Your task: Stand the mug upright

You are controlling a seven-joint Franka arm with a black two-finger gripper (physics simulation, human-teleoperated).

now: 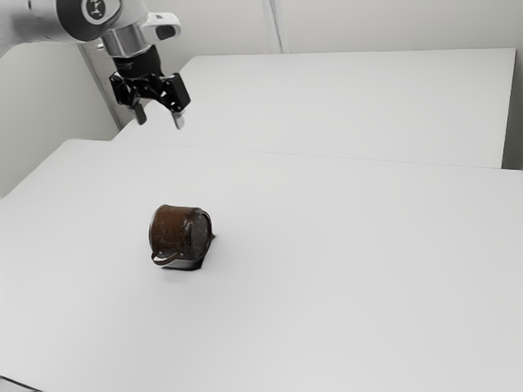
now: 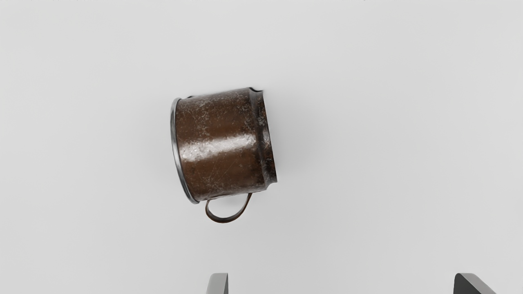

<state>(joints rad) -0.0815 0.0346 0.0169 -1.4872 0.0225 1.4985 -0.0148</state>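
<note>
Brown scuffed mug (image 2: 220, 143) on side, curved hndl (image 2: 222, 220).

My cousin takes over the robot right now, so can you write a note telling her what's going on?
Gripper: open, holding nothing, up above the table.
Mug: lying on its side on the table, rim toward the exterior view's left, handle sticking out sideways.
Done: the mug isn't upright or gripped yet.
Left: grip the mug, turn it upright, set it down and let go.
</note>
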